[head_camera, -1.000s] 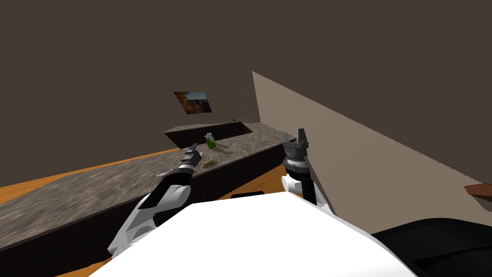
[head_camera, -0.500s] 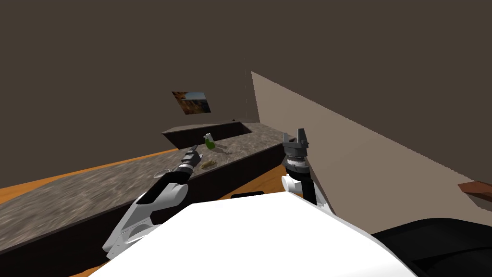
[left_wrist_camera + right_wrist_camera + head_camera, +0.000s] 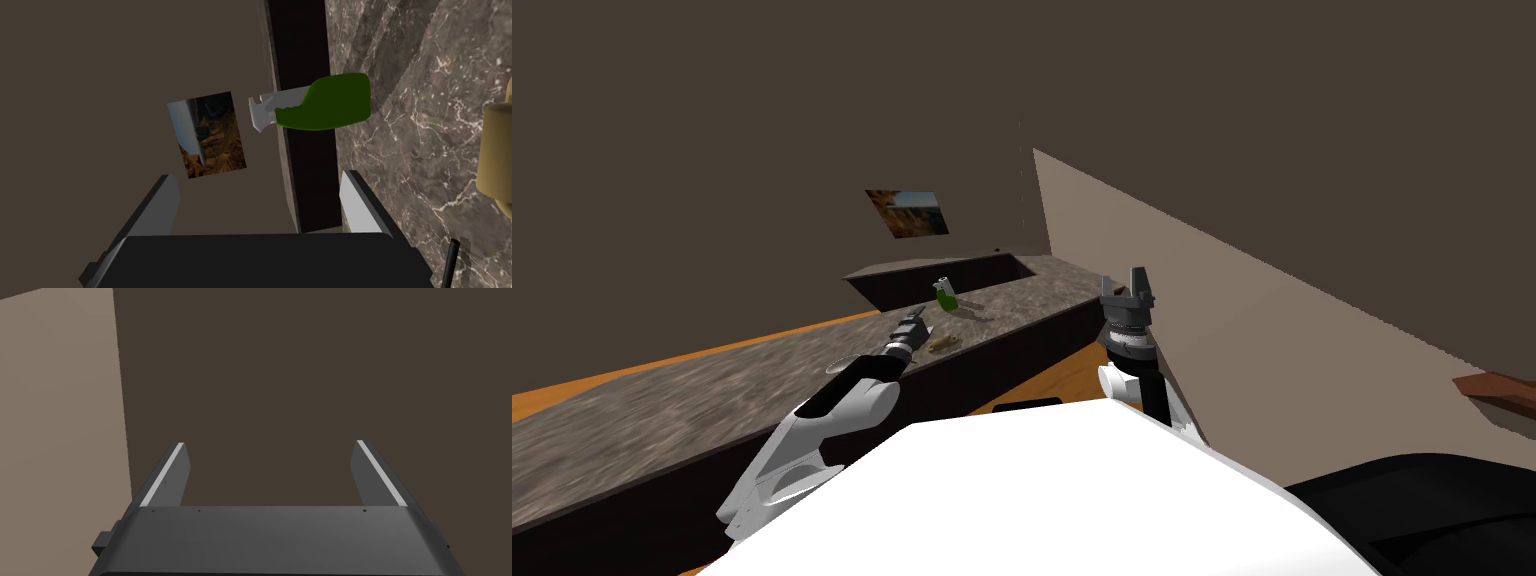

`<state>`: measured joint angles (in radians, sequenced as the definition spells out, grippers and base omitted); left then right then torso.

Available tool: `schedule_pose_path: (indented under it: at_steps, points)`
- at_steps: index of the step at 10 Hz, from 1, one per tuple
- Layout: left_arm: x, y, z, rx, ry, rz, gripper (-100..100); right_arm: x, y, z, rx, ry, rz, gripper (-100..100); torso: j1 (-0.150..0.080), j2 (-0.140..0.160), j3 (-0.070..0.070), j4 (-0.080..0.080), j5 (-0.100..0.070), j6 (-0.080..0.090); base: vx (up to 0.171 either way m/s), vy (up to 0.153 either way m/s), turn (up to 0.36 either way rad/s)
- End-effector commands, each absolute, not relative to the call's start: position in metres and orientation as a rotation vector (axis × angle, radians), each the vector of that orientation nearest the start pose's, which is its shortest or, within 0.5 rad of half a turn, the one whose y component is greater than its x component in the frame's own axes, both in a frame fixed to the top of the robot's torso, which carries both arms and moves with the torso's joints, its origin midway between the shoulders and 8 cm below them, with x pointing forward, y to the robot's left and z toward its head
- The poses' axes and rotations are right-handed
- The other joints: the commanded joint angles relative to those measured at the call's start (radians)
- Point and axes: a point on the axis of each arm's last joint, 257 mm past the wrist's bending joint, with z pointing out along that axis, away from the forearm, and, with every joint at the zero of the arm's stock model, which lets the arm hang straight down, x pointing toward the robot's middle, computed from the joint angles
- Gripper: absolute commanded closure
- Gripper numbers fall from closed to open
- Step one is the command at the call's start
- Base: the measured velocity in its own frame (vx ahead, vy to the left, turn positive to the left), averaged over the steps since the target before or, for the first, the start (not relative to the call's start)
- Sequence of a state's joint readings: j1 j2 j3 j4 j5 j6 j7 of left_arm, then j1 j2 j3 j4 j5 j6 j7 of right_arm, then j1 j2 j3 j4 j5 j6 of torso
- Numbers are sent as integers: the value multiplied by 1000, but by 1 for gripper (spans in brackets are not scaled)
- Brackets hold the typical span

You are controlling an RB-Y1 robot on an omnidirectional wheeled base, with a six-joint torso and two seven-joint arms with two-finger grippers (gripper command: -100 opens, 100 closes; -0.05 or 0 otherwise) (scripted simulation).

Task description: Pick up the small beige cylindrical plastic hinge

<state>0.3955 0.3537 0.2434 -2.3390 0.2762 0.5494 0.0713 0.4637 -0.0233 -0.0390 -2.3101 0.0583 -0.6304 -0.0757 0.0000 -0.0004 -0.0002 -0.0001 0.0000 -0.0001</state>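
Dark mottled stone tops the long counter (image 3: pixel 712 390), and the green spray bottle (image 3: pixel 948 297) standing on it serves as the landmark. One bottle is in sight, green-bodied with a pale trigger head (image 3: pixel 325 102). Behind the bottle the counter steps up into a dark raised ledge. Beyond that, on the brown wall, hangs one framed picture (image 3: pixel 907 213) of a rocky landscape (image 3: pixel 207 134).

One small beige hinge (image 3: pixel 944 342) lies flat on the stone, on the robot's side of the bottle and near it. The left wrist view catches part of it as a stubby tan cylinder (image 3: pixel 497 150).

The left gripper (image 3: pixel 912 325) reaches over the counter on the near side of the bottle, just beside the hinge. Its two fingers are spread wide (image 3: pixel 259 176), with nothing between them and nothing touching them. The hinge sits outside that gap, beyond one finger and clear of it. The bottle lies farther ahead along the gripper's line.

The right gripper (image 3: pixel 1127 285) is raised off the counter's end, well apart from the bottle and across the counter's corner from it. Its two fingers also stand wide and hold nothing (image 3: pixel 270 444).

Two grippers, four fingers, one hinge, one bottle, one picture.
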Motion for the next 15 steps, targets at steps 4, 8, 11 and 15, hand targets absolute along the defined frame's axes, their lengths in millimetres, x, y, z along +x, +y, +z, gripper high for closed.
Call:
schedule_pose_path:
  at_steps: [4,8,11,15]
  points:
    - [414,398,-146,-1410,1300,-909,-100,315,-269,71,465,520,1356,0,0,0,0,0,0,0,10,0,-57]
    - [408,407,-165,-1495,1334,-863,-100,315,-269,71,465,520,1356,0,0,0,0,0,0,0,4,2,-34]
    - [403,417,-178,-1566,1354,-825,-100,315,-269,71,465,520,1356,0,1,0,0,0,0,0,5,3,-55]
    - [394,434,-198,-1687,1369,-769,-100,315,-269,71,465,520,1356,0,0,0,0,0,0,0,7,5,-75]
